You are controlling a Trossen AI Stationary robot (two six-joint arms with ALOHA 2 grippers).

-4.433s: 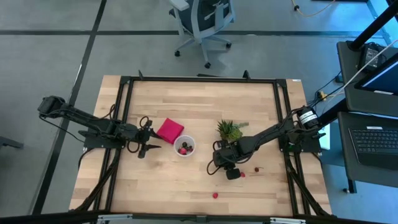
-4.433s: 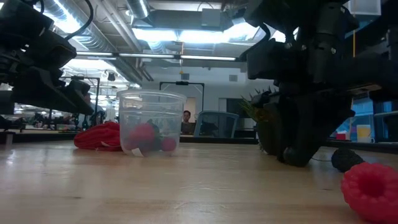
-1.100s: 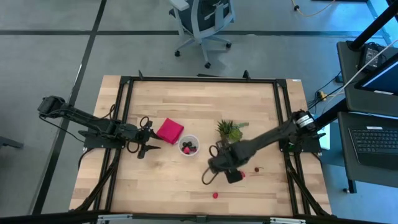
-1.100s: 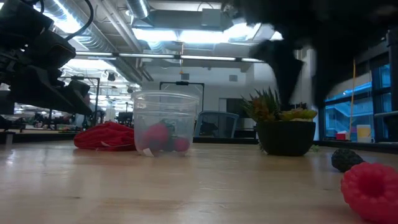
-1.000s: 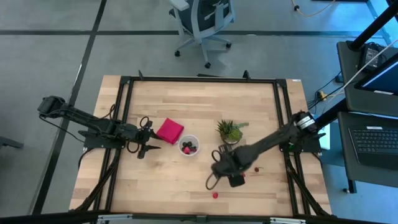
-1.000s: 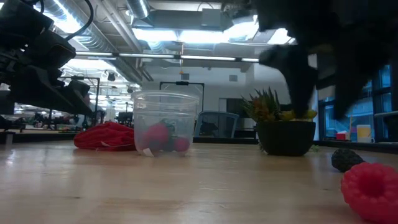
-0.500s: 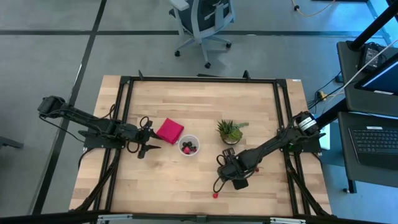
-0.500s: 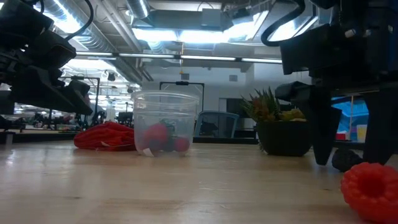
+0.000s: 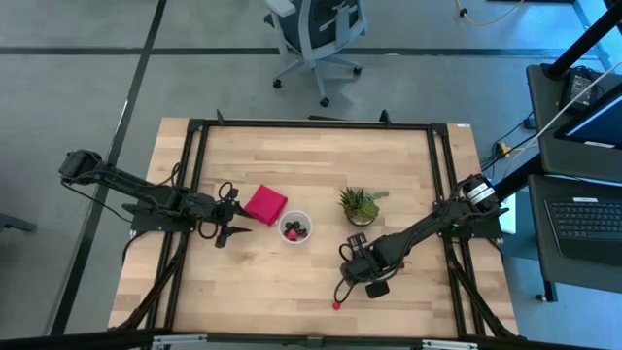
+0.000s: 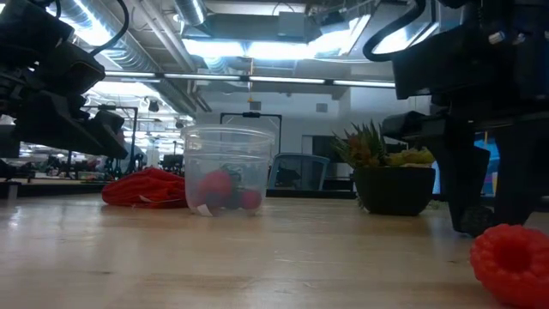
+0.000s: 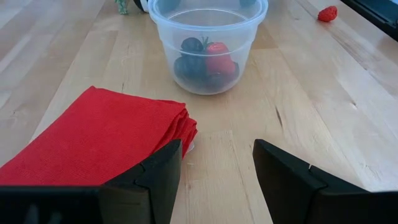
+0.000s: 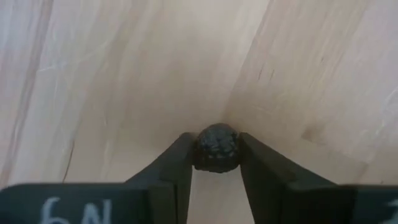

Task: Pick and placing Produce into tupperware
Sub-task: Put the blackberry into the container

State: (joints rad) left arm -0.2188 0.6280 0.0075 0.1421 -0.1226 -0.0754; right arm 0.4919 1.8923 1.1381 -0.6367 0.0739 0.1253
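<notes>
The tupperware (image 9: pixel 294 228) is a clear round cup (image 11: pixel 208 37) standing on the table with red and dark berries inside (image 10: pixel 221 189). My right gripper (image 9: pixel 363 284) points down near the table's middle, in front of the plant, shut on a dark berry (image 12: pixel 216 148). A red raspberry (image 9: pixel 336 304) lies loose on the wood near the near edge (image 10: pixel 515 262). My left gripper (image 11: pixel 217 158) is open and hovers left of the cup beside the red cloth (image 9: pixel 233 229). My right gripper pinches the dark berry's two sides (image 12: pixel 205 149) between its two fingers. The fingers (image 10: pixel 467 193) come from above, pointing down. The berry sits on the tabletop between them.
A folded red cloth (image 11: pixel 99 137) lies left of the cup. The spiky potted plant (image 9: pixel 360 206) stands just behind my right gripper. Bare wood stretches between the cup and the right gripper (image 10: pixel 326 249). Black frame rails run along the table's left and right sides.
My right gripper has moved from beside the plant toward the near edge and a little right, come down to the table around the dark berry, and narrowed its fingers onto it. The cup has shifted a little right and the loose raspberry has stayed put.
</notes>
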